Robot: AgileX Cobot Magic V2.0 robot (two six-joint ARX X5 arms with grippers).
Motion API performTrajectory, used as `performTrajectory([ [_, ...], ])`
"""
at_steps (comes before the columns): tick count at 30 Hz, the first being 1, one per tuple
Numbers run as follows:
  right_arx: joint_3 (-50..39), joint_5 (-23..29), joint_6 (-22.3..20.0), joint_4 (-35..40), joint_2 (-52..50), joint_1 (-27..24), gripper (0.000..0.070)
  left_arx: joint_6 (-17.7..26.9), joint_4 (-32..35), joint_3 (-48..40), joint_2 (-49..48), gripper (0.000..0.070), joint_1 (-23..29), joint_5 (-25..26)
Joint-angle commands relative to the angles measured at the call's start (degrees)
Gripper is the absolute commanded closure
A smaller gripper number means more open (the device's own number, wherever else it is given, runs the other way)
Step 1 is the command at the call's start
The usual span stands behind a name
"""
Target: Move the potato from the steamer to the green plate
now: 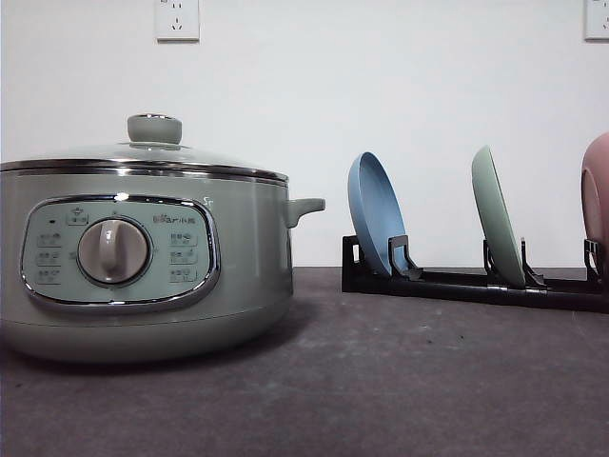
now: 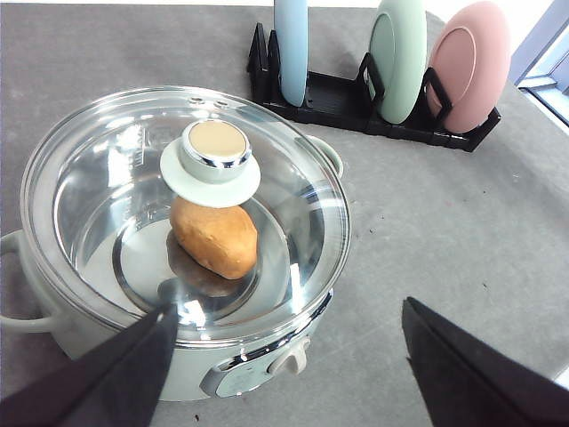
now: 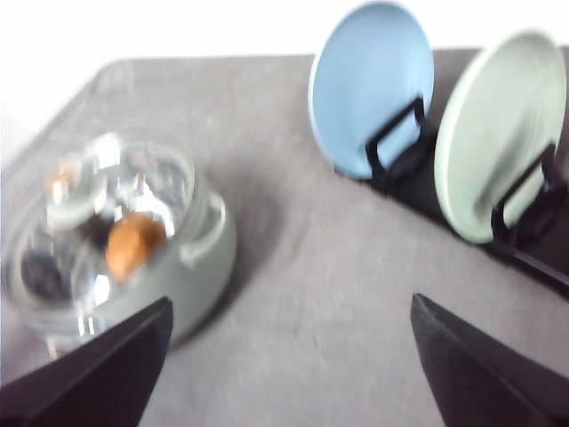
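Left gripper (image 2: 284, 356): jaws set wide apart, nothing between them, poised above the near side of the steamer (image 2: 178, 258). One dark finger (image 2: 107, 378) overlaps the steamer's near rim in the left wrist view; whether it touches cannot be told. Right gripper (image 3: 289, 360): jaws likewise wide and empty, held over the bare grey table (image 3: 293, 267) between the steamer (image 3: 124, 249) and the plate rack (image 3: 418, 169).

Steamer (image 1: 143, 257): stands on the left of the table, upright, dial panel (image 1: 116, 252) facing near, small side handle (image 1: 304, 207) pointing right. The knobbed glass lid (image 2: 187, 205) is seated on the chrome rim, closed.

Potato (image 2: 213, 236): inside the steamer, lying on the pot floor under the lid, partly covered in the left wrist view by the lid knob (image 2: 213, 156). It also shows as an orange-brown blur through the glass in the right wrist view (image 3: 133, 245).

Black plate rack (image 1: 457, 281): at the far right of the table, well apart from the steamer. It holds three plates on edge, each in its own slot: blue plate (image 1: 376, 224) on the left, green plate (image 1: 497, 224) in the middle, pink plate (image 1: 598, 190) on the right, cut by the front view's edge. The green plate (image 2: 400, 58) leans slightly and is empty.

Wall (image 1: 381, 95): white, with a socket (image 1: 177, 19) above the steamer.
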Motion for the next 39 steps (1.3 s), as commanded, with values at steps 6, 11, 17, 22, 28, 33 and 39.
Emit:
performTrajectory([
  [6,11.79,0.97,2.67,1.20,14.21,0.15,0.0159,0.07,0.44,1.20,0.24,0.0185,-0.11,0.26],
  [11,20.11,1.56,2.66,1.44,25.36,0.15,0.0159,0.09,0.44,1.20,0.24,0.0185,-0.11,0.26],
  [17,28.03,3.99,2.78,3.26,37.81,0.17,0.0159,0.09,0.44,1.20,0.24,0.0185,-0.11,0.26],
  [22,30.65,5.09,5.30,7.79,45.56,0.15,0.0160,0.09,0.44,1.20,0.24,0.0185,-0.11,0.26],
  [28,31.02,7.26,6.18,11.92,51.90,0.17,0.0164,0.09,0.44,1.20,0.24,0.0185,-0.11,0.26],
  [33,31.02,9.20,6.15,13.14,55.63,0.21,0.0172,0.09,0.42,1.20,0.24,0.0185,-0.11,0.26],
  [39,31.02,9.35,6.12,14.34,58.07,0.22,0.0255,0.09,0.42,1.20,0.24,0.0185,-0.11,0.26],
])
